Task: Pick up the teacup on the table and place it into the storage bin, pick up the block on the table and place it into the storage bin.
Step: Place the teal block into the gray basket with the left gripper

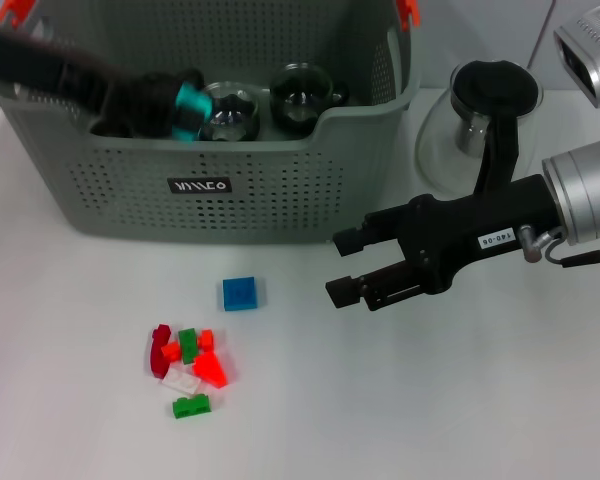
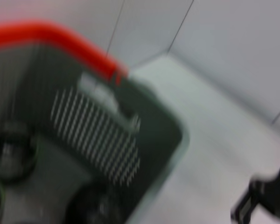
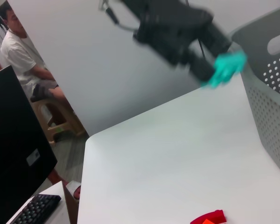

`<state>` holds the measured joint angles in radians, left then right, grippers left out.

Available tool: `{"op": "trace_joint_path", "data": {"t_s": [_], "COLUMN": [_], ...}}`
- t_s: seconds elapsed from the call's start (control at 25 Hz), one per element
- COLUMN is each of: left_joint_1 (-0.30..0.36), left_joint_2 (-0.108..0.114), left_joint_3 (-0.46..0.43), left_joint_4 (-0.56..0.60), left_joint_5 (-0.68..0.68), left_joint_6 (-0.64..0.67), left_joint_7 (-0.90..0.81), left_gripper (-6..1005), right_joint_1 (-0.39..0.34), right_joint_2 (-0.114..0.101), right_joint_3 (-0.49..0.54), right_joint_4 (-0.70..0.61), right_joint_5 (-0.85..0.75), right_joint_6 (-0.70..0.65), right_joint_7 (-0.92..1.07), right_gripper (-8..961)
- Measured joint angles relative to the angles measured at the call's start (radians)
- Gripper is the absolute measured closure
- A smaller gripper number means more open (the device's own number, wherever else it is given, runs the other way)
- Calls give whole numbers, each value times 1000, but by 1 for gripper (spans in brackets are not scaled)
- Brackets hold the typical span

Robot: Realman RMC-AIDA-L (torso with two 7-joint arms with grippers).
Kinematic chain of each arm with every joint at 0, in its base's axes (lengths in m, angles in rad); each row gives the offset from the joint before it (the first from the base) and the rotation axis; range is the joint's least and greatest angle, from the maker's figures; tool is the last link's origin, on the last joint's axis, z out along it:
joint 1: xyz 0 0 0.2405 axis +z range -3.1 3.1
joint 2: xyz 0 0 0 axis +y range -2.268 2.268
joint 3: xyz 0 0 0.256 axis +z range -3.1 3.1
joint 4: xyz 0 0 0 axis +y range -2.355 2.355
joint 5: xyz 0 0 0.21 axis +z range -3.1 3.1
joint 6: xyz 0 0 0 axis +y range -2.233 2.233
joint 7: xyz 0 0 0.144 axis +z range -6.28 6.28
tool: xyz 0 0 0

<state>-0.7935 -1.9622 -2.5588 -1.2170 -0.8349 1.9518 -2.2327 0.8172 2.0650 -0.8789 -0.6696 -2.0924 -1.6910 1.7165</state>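
The grey-green storage bin [image 1: 210, 205] stands at the back of the table. Two glass teacups [image 1: 230, 112] [image 1: 302, 97] sit inside it. My left gripper [image 1: 188, 108], holding a teal block, reaches into the bin from the left, right beside the nearer teacup; it also shows in the right wrist view as the left gripper [image 3: 224, 67] by the bin's rim [image 3: 270, 100]. A blue block [image 1: 242, 293] lies on the table in front of the bin. My right gripper [image 1: 345, 266] hovers open and empty to the right of that block.
A pile of red, green and white bricks [image 1: 190, 362] lies front left of the blue block. A glass pot with a black lid [image 1: 480, 120] stands right of the bin, behind my right arm. A seated person [image 3: 23, 60] and a monitor [image 3: 14, 154] are beyond the table.
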Motion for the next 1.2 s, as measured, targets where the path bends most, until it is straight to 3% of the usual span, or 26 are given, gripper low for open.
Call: {"op": "trace_joint_path", "data": {"t_s": [0.12,0.24,0.64,0.96,1.2], "left_joint_1": [-34,-64,-108,-115,-107], "left_joint_2": [41,52,49,38,33], "left_joint_3": [0,30,224,285,290], "left_joint_4": [111,187,300,330,287], "left_joint_5": [-46,-42,32,64,77], "left_joint_6": [-95,-216,-580,-638,-611], "left_joint_7": [0,8,-46,-94,-94], "left_gripper": [604,603,598,593,351], "right_joint_1": [0,0,0,-4,-5], "right_joint_2": [-2,-4,-13,-18,-19], "right_joint_3": [0,0,0,-3,-2], "right_joint_4": [-1,-1,-3,-3,-2], "right_joint_5": [0,0,0,0,0], "right_joint_6": [-4,-6,-24,-33,-41], "right_joint_7": [0,0,4,4,0], "right_gripper": [128,128,129,128,128]}}
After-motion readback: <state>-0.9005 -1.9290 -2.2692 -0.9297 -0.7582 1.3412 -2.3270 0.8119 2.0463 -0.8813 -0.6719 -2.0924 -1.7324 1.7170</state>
